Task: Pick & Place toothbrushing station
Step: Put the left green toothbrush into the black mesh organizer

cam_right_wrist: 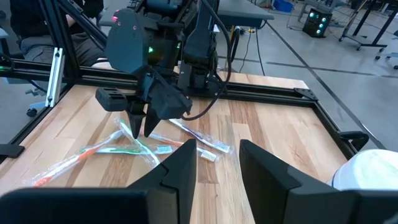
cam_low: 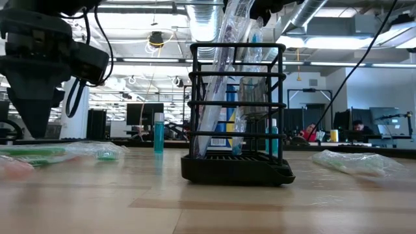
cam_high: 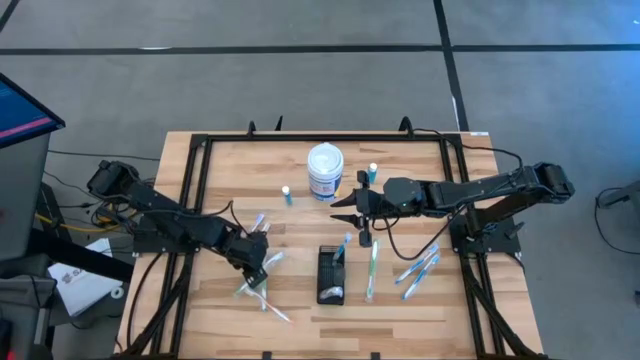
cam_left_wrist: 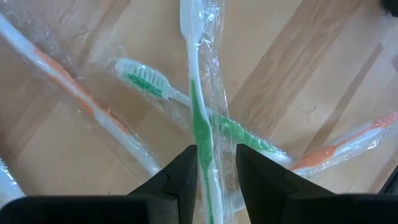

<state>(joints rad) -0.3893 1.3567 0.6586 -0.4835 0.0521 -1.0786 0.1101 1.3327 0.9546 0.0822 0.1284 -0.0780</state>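
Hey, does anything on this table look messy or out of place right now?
Yes. Wrapped toothbrushes lie crisscrossed in a loose heap under the left gripper, and another few are scattered on the right. The black holder looks tidy, upright with a few items slotted in.
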